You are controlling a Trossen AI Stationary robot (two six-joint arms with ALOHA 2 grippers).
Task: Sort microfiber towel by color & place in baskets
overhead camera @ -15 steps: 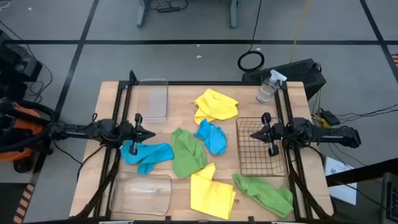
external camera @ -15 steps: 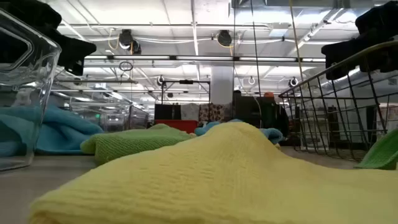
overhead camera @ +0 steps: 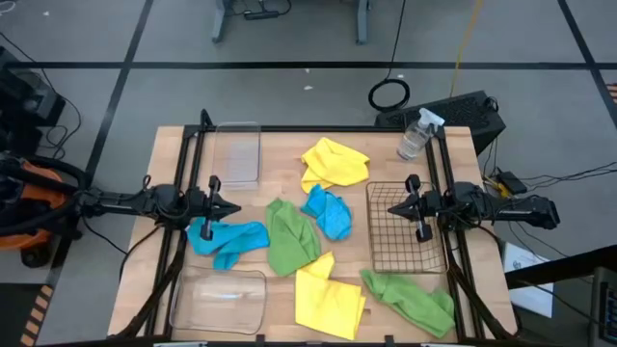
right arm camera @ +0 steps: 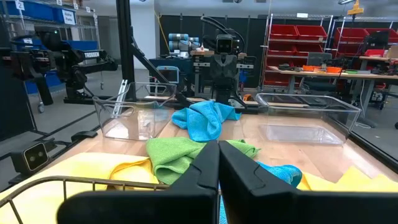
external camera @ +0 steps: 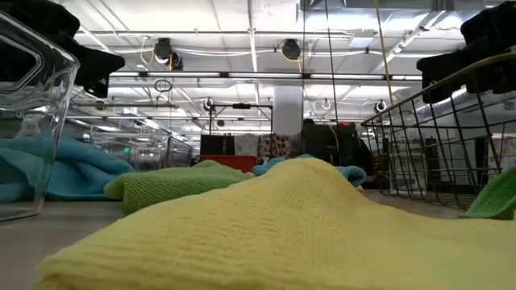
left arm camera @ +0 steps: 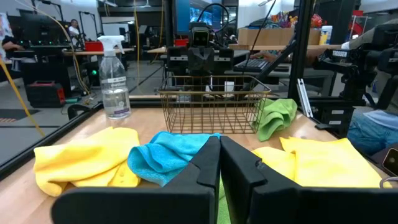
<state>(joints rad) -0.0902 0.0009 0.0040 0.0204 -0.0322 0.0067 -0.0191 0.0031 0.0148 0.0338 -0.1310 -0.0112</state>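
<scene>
Towels everywhere on the table (overhead camera: 174, 145) and none of them sorted. We've got six spread between the two arms: one blue towel (overhead camera: 228, 239) lying right under the left gripper (overhead camera: 234, 208), a second blue one (overhead camera: 328, 213) in the middle, a green towel (overhead camera: 290, 236) between those two, another green one (overhead camera: 410, 299) at the near right corner, a yellow towel (overhead camera: 333, 162) toward the far side and another yellow one (overhead camera: 328, 299) at the near edge.

Baskets are all empty – one clear tub (overhead camera: 238, 152) at the far left, a second clear tub (overhead camera: 219, 300) at the near left, and the wire basket (overhead camera: 405, 229) on the right, beneath the right gripper (overhead camera: 391, 208).

Both grippers hover above the table facing each other, fingers clenched together and holding nothing. The wrist views show the fingers pressed tight. A spray bottle (overhead camera: 415, 135) stands at the far right corner.
</scene>
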